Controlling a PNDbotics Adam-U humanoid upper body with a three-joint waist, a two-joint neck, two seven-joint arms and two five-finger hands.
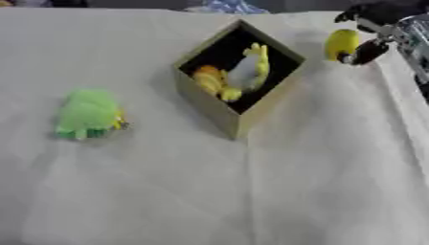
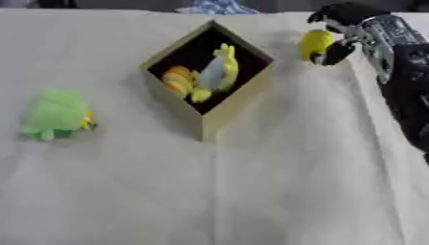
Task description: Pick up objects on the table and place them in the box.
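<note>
One yellow oval toy [image 1: 340,44] sits by the open right hand [image 2: 348,31] at two o'clock of the box [image 1: 220,111]; a fuzzy green toy [image 1: 86,114] lies at nine.

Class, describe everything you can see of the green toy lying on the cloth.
The green toy looks soft and plush, a rounded pale-green body with darker green bits along its lower edge and a small yellow-orange part on its right side. It lies alone on the white cloth, left of the box, apart from it. No hand touches it.
</note>
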